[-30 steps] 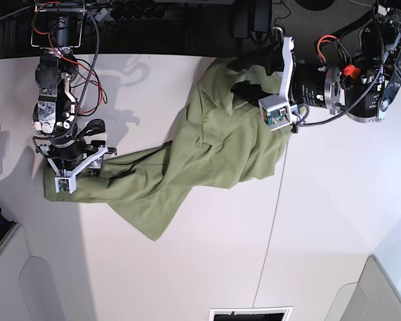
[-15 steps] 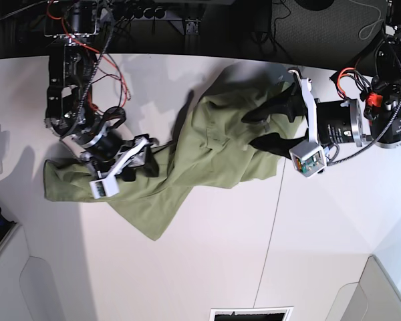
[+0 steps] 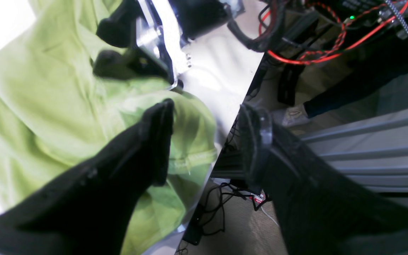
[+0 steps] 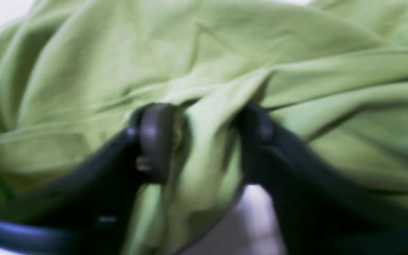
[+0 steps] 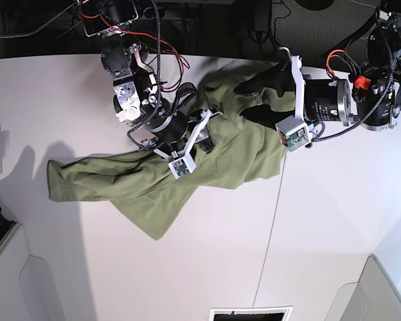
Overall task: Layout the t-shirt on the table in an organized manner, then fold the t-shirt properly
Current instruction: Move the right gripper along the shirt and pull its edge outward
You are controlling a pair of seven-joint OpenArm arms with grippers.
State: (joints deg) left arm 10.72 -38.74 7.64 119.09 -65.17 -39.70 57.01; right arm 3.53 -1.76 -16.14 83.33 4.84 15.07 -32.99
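so the right pincer (image 4: 204,141) has a raised ridge of the t-shirt (image 4: 204,53) bunched between its two black fingers (image 4: 154,138), both pads pushed into the cloth on either side, so I'd call it closing on a fold. Can't swear it's fully clamped, the wrist shot is blurry. In the overhead view that pincer (image 5: 204,130) sits just above the middle of the frame, near the shirt's upper end, which looks like a sensible spot to pinch if you want to drag that crumpled part out flat

The left pincer (image 3: 207,141) is wide apart with nothing in it. One finger (image 3: 158,141) hangs over the green cloth in the left half of its wrist frame; the other is out past the worktop (image 3: 221,71) edge, over the floor and cables. From above it's (image 5: 250,99) at the top centre-right, parked over the shirt's far end right by the back edge, probably lining up to grab that end so the two arms can pull against each other

The shirt itself (image 5: 154,180) is still a mess: a long twisted band running from the left of the overhead frame up to the top centre, with a flap drooping toward the lower middle. White worktop (image 5: 321,254) all around it, thin dark seam running down the right half. Laying out isn't done, folding hasn't started
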